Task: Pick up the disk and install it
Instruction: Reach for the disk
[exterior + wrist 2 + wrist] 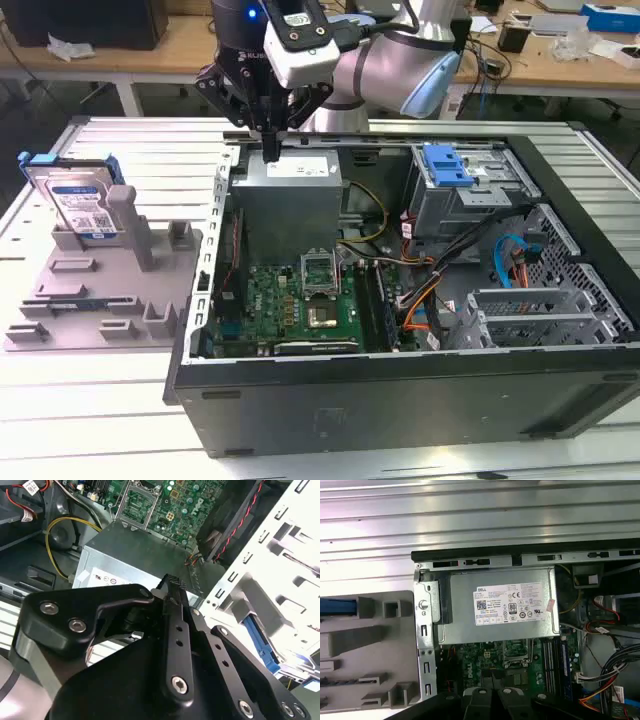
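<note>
The disk (82,205) is a silver drive with a blue-and-white label and a blue rail frame. It stands on edge at the back of the grey fixture plate (100,300), at the exterior view's left. My gripper (270,148) hangs over the far edge of the grey power supply (290,190) inside the open computer case, well to the right of the disk. Its fingers are shut with nothing between them; in the second wrist view the gripper (172,582) points down at the power supply (135,555). A strip of the disk's blue rail (337,606) shows in the first wrist view.
The open computer case (400,380) lies on a slatted metal table. Inside are a green motherboard (290,295), loose cables, and a metal drive cage with a blue latch (447,165) at the back right. Upright posts (125,215) on the fixture stand beside the disk.
</note>
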Robot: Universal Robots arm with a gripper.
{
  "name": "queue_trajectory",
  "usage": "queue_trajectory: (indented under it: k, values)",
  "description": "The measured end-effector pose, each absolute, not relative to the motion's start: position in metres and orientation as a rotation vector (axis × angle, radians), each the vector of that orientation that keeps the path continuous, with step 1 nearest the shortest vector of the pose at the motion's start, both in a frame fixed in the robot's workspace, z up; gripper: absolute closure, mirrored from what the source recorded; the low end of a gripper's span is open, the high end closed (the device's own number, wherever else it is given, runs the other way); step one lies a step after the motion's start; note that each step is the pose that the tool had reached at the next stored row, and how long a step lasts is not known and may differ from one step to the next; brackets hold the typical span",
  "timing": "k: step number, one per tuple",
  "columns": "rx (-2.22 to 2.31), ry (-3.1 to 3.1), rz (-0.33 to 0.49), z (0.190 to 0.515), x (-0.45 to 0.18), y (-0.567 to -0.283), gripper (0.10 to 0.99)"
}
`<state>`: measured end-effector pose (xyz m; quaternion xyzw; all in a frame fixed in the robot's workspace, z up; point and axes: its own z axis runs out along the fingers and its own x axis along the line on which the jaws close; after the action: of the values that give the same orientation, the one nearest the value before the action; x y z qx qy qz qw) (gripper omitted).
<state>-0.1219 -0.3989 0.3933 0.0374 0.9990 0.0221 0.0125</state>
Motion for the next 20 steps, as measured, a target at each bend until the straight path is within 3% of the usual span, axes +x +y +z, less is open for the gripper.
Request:
queue_trajectory:
  k: [10, 20]
  values:
    - [0.117, 3.114, 0.069, 0.393, -0.126, -0.399, 0.98]
    - [0.117, 3.114, 0.069, 0.382, -0.219, -0.378, 0.98]
